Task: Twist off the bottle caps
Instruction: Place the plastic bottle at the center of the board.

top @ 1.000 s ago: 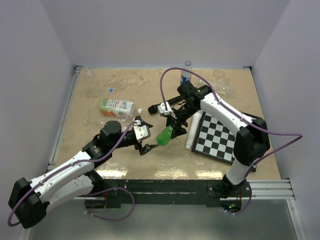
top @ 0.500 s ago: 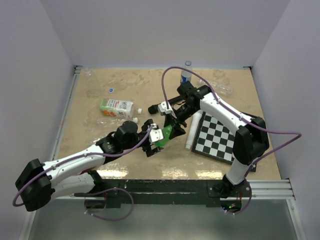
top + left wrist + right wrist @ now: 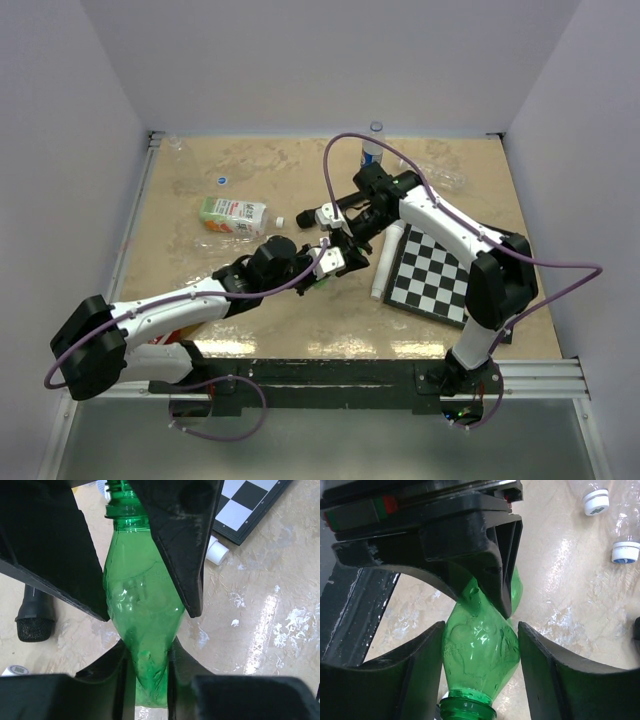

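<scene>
Left gripper (image 3: 146,656): clamped on the base end of the green bottle (image 3: 142,610) and pinching it narrow, at the lower centre of the left wrist view.
Right gripper (image 3: 481,642): jaws part-way apart, pressed against both sides of the same bottle's shoulder, just under the neck.
Green bottle: held between the two grippers at the centre of the top view. Its neck runs out of frame in both wrist views, but its bare screw threads show that it has no cap.
Capped necks: white cap (image 3: 596,501) and second white cap (image 3: 625,551), each on a clear bottle at the upper right of the right wrist view.
Loose cap: blue-and-white cap (image 3: 222,181) on the surface (image 3: 200,250), above the carton (image 3: 232,215).
Chessboard (image 3: 435,272): right of centre, with a white cylinder (image 3: 388,262) along its left edge.
Black microphone (image 3: 34,622): lying at the left edge of the left wrist view.
</scene>
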